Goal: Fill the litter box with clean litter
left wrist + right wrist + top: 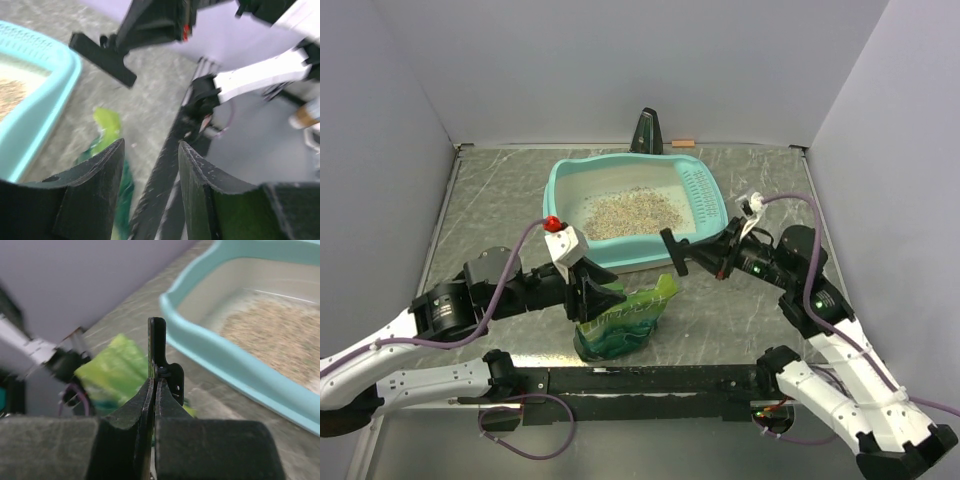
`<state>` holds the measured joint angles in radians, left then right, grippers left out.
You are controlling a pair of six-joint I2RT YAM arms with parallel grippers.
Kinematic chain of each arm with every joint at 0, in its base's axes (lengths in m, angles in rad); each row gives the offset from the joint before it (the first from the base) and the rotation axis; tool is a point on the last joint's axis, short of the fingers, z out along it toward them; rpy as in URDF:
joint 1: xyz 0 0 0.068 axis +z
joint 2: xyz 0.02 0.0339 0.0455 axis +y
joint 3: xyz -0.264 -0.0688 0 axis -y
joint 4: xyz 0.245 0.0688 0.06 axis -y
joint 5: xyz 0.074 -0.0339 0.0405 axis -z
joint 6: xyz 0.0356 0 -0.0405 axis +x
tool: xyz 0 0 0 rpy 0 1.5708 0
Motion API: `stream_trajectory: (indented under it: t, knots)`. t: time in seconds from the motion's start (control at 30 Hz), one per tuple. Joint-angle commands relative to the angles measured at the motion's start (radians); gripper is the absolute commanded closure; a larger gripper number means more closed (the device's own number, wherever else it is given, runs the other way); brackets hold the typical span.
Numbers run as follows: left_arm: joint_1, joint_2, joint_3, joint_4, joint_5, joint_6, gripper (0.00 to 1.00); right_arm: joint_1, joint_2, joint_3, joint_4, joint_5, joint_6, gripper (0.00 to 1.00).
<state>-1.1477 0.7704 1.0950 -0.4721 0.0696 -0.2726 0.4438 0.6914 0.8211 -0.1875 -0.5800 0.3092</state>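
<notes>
While the left hand [613, 298] hangs high over the tabletop [490, 200], its two fingers [95, 170] stand apart and nothing is between them, so this hand is released. Just below and beside its fingertips stands the green printed bag [625, 322], with a crumpled top; I cannot tell if the fingers touch it. Beyond this hand, on the side away from the arm bases, lies the teal litter box [560, 185]. The clean litter [635, 212] is inside it, a loose speckled heap on the whitish floor. The slotted grid [703, 190] is at the end of the box nearer to the right hand [673, 252]. This hand is just in front of the near rim of the box, close to its right corner. Its fingers are pressed flat together, clenched on a small black T-shaped thing. In its wrist view the bag lies to the left of the fingers and the box to their right.
</notes>
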Motion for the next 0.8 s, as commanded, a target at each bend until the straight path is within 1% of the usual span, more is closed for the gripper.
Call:
stream_trajectory:
  t: [0.0,0.13,0.17,0.23,0.3,0.4,0.53,0.63,0.77]
  knots:
    - [0.003,-0.025,-0.063,0.219,0.078,-0.178,0.49,0.084,-0.076,0.061,0.072,-0.103,-0.009,1.00]
    - [0.003,-0.029,-0.122,0.340,0.068,-0.244,0.50,0.185,-0.110,0.065,0.076,-0.075,-0.001,1.00]
    - [0.003,-0.034,-0.159,0.412,0.068,-0.261,0.50,0.199,-0.110,0.070,0.068,-0.063,-0.001,1.00]
    - [0.003,-0.048,-0.193,0.464,0.076,-0.269,0.50,0.232,-0.098,0.087,0.054,-0.043,0.002,1.00]
    - [0.003,-0.046,-0.225,0.545,0.073,-0.267,0.50,0.283,-0.093,0.081,0.089,-0.009,0.020,1.00]
    - [0.002,-0.030,-0.245,0.591,0.056,-0.258,0.51,0.346,-0.070,0.088,0.106,0.046,0.030,1.00]
    - [0.003,-0.037,-0.283,0.685,0.056,-0.254,0.52,0.404,-0.027,0.119,0.076,0.133,0.033,1.00]
    - [0.003,-0.069,-0.326,0.766,0.056,-0.249,0.53,0.432,-0.015,0.119,0.094,0.167,0.042,1.00]
    - [0.003,-0.086,-0.343,0.780,0.033,-0.225,0.55,0.452,-0.007,0.119,0.118,0.161,0.054,1.00]
